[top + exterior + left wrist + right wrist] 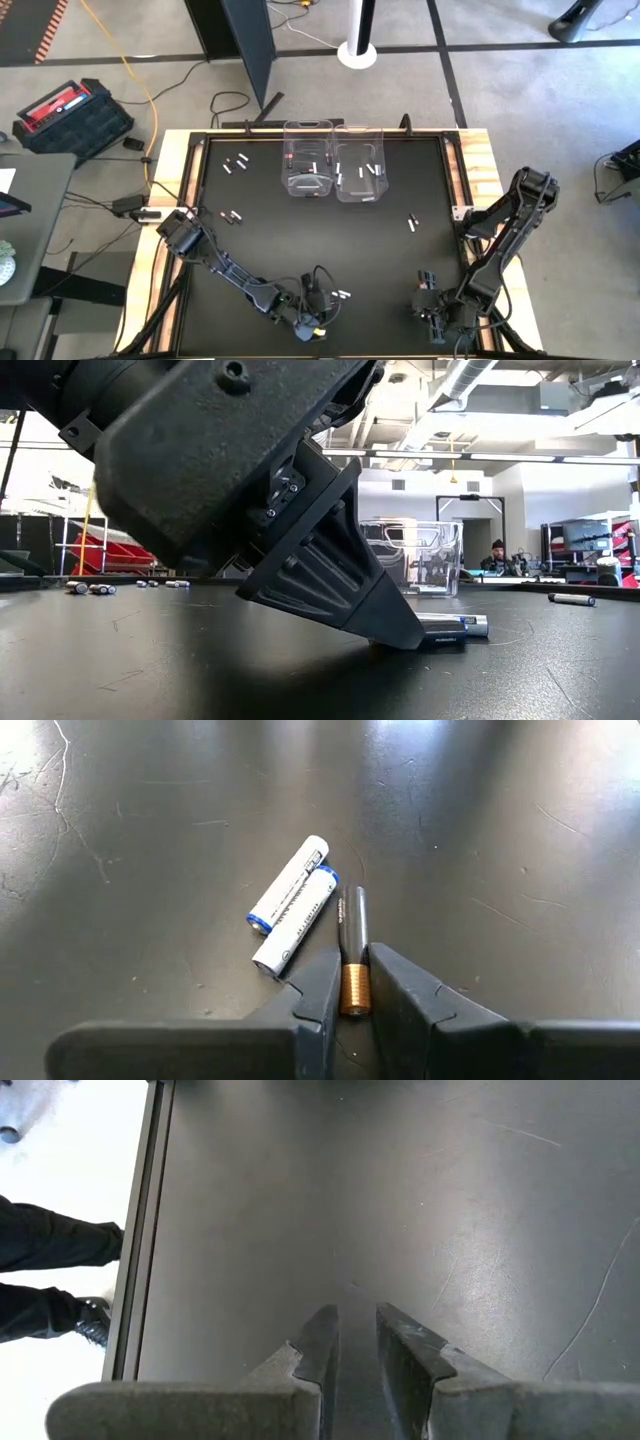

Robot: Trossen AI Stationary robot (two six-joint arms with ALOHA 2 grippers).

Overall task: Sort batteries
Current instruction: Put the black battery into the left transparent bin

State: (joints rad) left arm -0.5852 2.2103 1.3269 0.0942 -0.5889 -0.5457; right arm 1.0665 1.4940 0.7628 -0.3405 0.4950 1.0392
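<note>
Left hand (355, 990) is down at the desk's (400, 260) near edge, its fingers pinching the copper end of a dark battery (352, 945) — evidently picked to separate it from two white batteries (295, 902) just beside. Right hand (357, 1345) waits at the near right corner, slightly parted and empty; the bins' (333, 160) contents are hard to make out.

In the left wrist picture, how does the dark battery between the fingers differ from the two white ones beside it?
The dark battery is black with a copper end; the white batteries are white with blue ends. The dark battery sits between the left gripper's fingers, which are closed on its copper end; the white batteries lie free, outside the fingers. The white batteries touch each other and angle away from the dark battery. All three are slim cylinders lying flat on the table.
</note>
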